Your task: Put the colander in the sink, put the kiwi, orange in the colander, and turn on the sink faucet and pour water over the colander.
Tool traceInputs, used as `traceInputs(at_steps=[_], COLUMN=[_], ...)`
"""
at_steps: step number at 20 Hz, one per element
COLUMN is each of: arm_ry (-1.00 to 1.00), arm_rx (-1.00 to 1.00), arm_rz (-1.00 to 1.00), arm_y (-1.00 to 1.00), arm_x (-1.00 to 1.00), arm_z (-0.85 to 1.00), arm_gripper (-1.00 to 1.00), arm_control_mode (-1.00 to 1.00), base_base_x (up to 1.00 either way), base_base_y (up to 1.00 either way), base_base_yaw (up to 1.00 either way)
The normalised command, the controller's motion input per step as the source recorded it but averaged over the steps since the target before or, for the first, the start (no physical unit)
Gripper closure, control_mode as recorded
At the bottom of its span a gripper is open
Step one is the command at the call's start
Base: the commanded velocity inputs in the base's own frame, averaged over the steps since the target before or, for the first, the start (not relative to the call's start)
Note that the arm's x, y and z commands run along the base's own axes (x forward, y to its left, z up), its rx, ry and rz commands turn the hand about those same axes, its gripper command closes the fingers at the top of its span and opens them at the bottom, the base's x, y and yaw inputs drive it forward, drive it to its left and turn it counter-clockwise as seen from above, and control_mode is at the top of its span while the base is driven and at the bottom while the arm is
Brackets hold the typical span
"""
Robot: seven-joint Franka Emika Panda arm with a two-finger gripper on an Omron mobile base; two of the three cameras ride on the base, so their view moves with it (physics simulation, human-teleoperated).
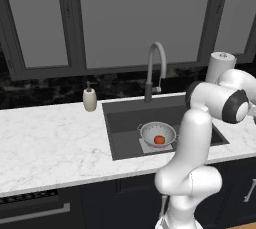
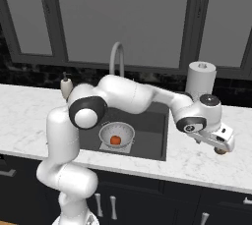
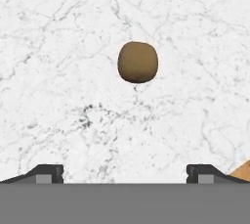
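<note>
The kiwi (image 3: 138,61) lies on the tabletop (image 3: 58,47) straight ahead of the two fingers (image 3: 46,173), centred on the gap between them and apart from both. Well off to the fingers' left, the colander (image 2: 116,134) sits in the sink (image 2: 152,135) with the orange (image 2: 115,140) inside it. The sink faucet (image 2: 116,58) rises behind the sink, the soap dispenser (image 2: 66,86) stands farther left still, and the paper towel roll (image 2: 200,79) stands on the tabletop behind the fingers.
</note>
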Motion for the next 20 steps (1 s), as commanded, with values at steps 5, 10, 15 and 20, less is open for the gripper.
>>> traceInputs(at_steps=[5, 10, 15, 20], arm_ry=[0.0, 0.0, 0.0, 0.0], arm_rx=[0.0, 0.0, 0.0, 0.0], arm_rz=[0.0, 0.0, 0.0, 0.0], arm_y=[0.0, -0.01, -0.04, -0.08], arm_x=[0.19, 0.14, 0.02, 0.01], arm_z=[-0.17, -0.2, -0.19, -0.18], arm_gripper=[-1.0, -1.0, -1.0, -1.0], arm_control_mode=[-1.0, -1.0, -1.0, -1.0], base_base_x=[0.0, 0.0, 0.0, 0.0], base_base_y=[0.0, 0.0, 0.0, 0.0], base_base_yaw=[0.0, 0.0, 0.0, 0.0])
